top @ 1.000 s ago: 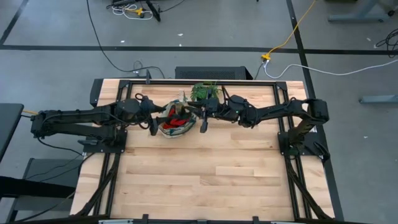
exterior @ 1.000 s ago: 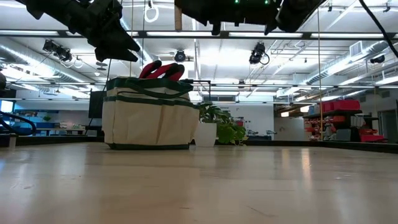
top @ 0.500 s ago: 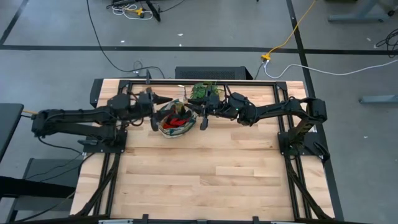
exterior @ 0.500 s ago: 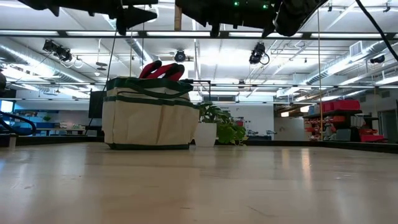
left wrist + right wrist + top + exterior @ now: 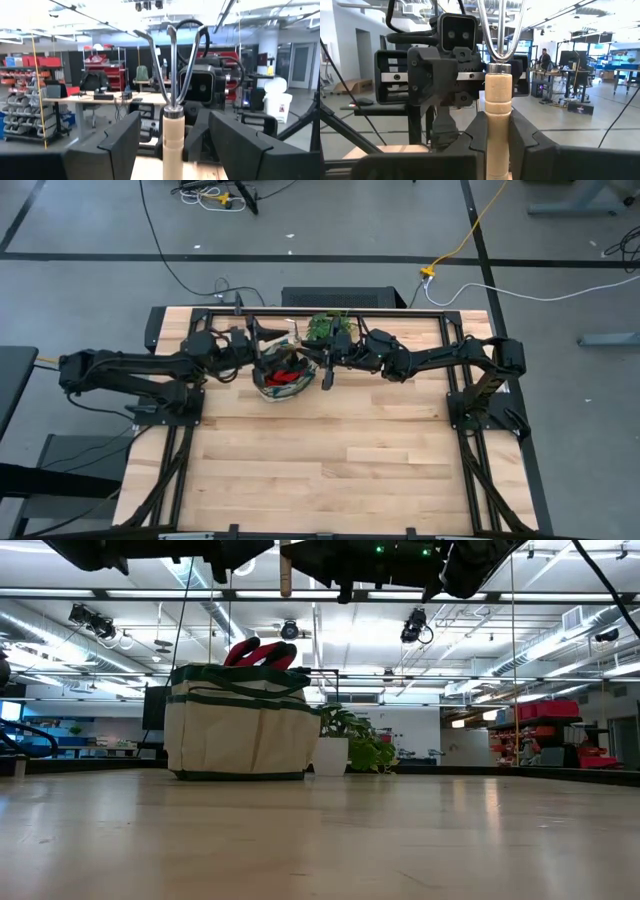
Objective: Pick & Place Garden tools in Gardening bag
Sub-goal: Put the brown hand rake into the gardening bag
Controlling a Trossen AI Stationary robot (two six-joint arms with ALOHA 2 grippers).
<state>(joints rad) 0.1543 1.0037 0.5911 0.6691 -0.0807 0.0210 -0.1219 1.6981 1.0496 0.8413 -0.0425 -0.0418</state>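
Right tool (image 5: pixel 497 137) grips the light wooden handle of your little metal hand rake (image 5: pixel 498 107) (prongs up) above the cream fabric gardening bag with dark green trim (image 5: pixel 238 730); the left tool (image 5: pixel 170 132), fingers spread, brackets that handle. No readable writing shows.

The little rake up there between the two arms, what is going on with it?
The right gripper holds the rake upright by its wooden handle, prongs up, in the air close to the bag. The left gripper faces it from the other side, its jaws open on either side of the same handle without gripping it. It may be a handover, though that is a guess. The red gloves already stick out of the bag; the rake is not yet in.
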